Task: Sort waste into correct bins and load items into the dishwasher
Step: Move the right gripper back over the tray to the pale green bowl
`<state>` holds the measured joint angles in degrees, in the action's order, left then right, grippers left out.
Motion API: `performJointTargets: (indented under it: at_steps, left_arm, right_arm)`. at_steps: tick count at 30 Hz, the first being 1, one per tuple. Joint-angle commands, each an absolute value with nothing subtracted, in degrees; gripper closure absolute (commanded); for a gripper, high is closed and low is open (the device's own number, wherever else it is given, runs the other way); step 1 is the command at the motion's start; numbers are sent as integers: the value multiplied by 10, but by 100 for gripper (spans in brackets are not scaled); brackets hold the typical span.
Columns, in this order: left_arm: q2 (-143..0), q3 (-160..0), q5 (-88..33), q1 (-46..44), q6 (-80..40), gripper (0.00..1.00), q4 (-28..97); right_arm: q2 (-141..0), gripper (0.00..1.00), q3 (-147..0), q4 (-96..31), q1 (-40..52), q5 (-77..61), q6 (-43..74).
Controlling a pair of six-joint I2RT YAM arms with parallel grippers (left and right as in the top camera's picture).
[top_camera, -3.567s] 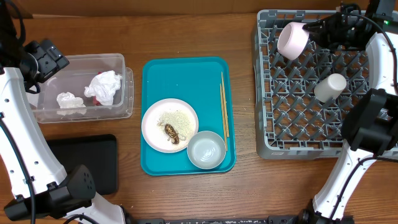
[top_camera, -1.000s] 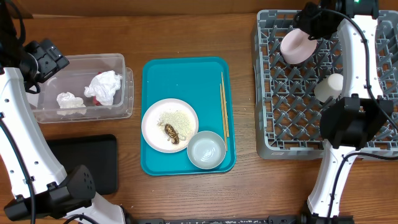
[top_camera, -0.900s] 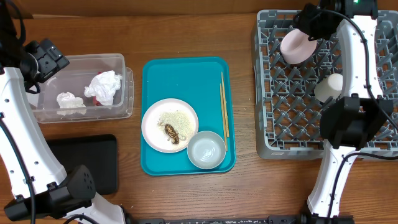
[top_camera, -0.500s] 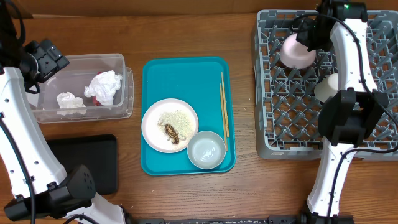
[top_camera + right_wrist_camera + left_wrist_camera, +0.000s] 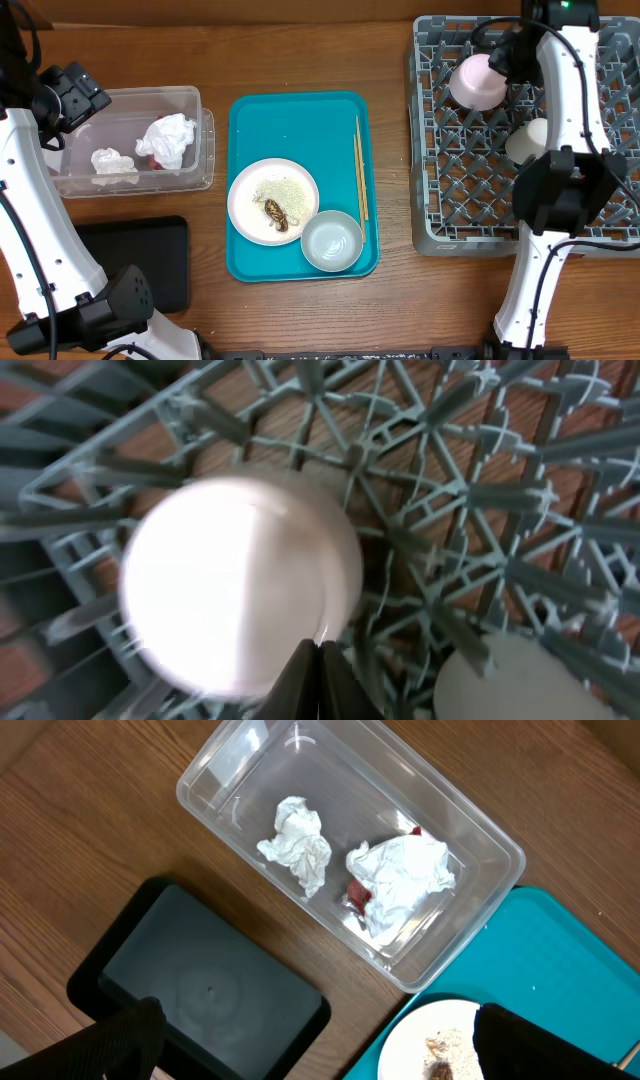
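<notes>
Overhead, the right gripper (image 5: 319,660) was closed and empty beside the small pale pink bowl (image 5: 478,82), which sat bottom-up and tilted over the pegs in the far left part of the large square grey plastic dish rack (image 5: 450,200). A small white cup (image 5: 530,140) lay on its side in the rack, near the bowl.

The left gripper (image 5: 318,1015) hung with its fingers spread wide and nothing between them, above the clear plastic rectangular tub (image 5: 205,150). Two crumpled white tissues (image 5: 167,138) and a crinkled red snack wrapper (image 5: 357,895) lay inside the tub. A flat black rectangular tray (image 5: 140,260) sat just beside it.

On the teal serving tray (image 5: 300,130) were a round pinkish-white plate (image 5: 250,195) with loose white rice grains (image 5: 285,187) and a small brown food scrap (image 5: 275,214), a smaller whitish bowl (image 5: 331,241) touching the plate, and thin wooden chopsticks (image 5: 360,170) along the right edge.
</notes>
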<state>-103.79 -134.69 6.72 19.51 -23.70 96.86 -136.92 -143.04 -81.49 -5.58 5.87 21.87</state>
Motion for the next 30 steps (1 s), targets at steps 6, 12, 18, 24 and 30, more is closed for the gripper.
performJointTargets:
  at_steps: [6,12,18,24,30]
  left_arm:
    - [-1037,-1347,75,195,-243,0,968]
    - [-1037,-1347,75,195,-243,0,968]
    - [-1037,-1347,75,195,-243,0,968]
    - [-1037,-1347,75,195,-243,0,968]
    - [-1037,-1347,75,195,-243,0,968]
  right_arm:
    - [-1215,94,-1471,-886,-47,-194,212]
    - [-1162,85,-1471,-971,-3,-197,175]
    - [-1110,67,-1410,-971,91,-192,152]
    - [-1079,43,-1378,-971,187,-104,181]
    - [-1069,0,-1372,-971,250,-63,183]
